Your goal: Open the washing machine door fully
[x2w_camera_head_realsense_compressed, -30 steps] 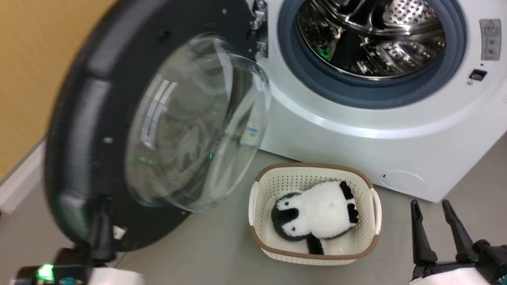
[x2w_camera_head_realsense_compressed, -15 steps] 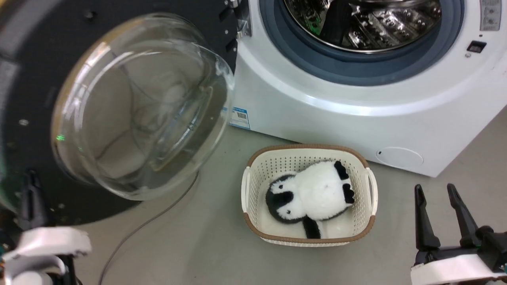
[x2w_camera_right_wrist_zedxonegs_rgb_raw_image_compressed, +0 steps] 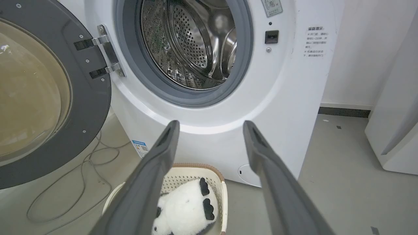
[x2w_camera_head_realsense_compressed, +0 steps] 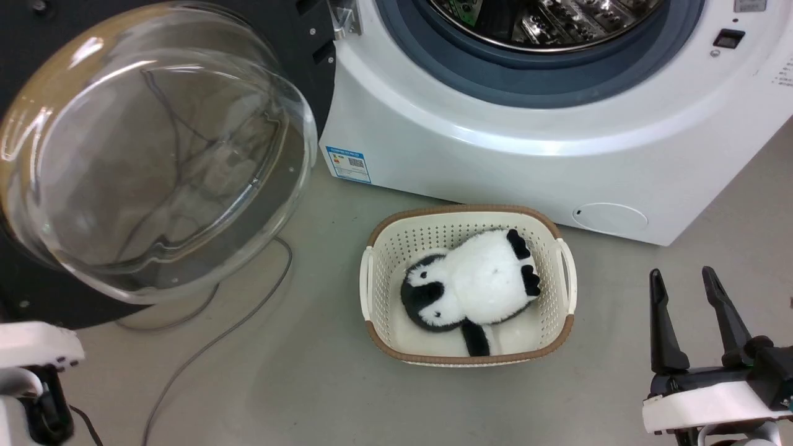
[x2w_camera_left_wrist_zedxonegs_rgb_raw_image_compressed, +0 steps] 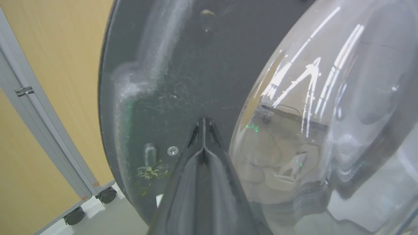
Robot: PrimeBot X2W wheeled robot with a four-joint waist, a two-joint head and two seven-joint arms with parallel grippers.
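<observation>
The washing machine door [x2w_camera_head_realsense_compressed: 148, 155] — glossy black ring, bulging clear glass bowl — stands wide. The left gripper [x2w_camera_left_wrist_zedxonegs_rgb_raw_image_compressed: 203, 122] is clenched empty; the right gripper [x2w_camera_head_realsense_compressed: 681, 276] gapes.

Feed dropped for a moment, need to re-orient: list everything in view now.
washing machine door: 1, black with clear glass bowl, swung open, left
washing machine: 1, white, top centre
drum: 1, steel, inside machine
rubber ring: 1, grey, around drum opening
label: 1, blue, low on machine front
round cap: 1, white, low on machine front
basket: 1, cream, brown rim, floor before machine
plush penguin: 1, black and white, in basket
cable: 1, grey, floor below door
partition: 1, tan, beyond door
left gripper: 1, dark, shut, tips at door's inner face
right gripper: 1, dark, open, empty, lower right
</observation>
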